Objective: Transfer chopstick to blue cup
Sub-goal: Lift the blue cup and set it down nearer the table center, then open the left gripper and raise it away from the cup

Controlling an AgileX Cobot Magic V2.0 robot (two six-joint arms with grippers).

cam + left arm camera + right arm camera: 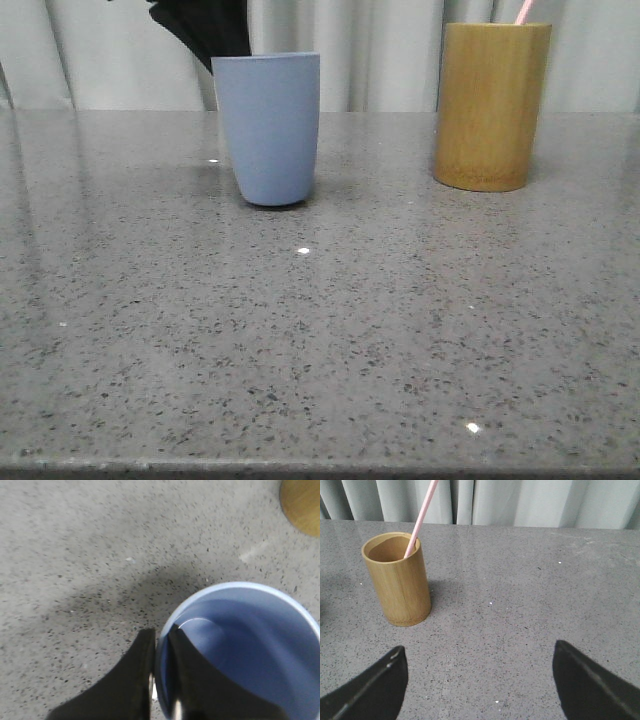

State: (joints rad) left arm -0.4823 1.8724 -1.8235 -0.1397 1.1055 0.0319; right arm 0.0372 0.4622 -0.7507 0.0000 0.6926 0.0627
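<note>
The left gripper (161, 680) pinches the blue cup (267, 128) rim; right gripper (479, 680) gapes; no writing shows.

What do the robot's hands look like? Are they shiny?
Both are plain matte black. The left gripper has two flat fingers that taper to blunt tips. The right gripper has two wide, wedge-shaped black fingers. No cables, markings or sleeves show.

A low front camera looks level across the grey table (320, 360) toward curtains, the left wrist camera looks steeply down, close over the blue cup (240, 645), the right wrist camera looks forward and down, and all three show the tan bamboo cup (397, 580).
</note>
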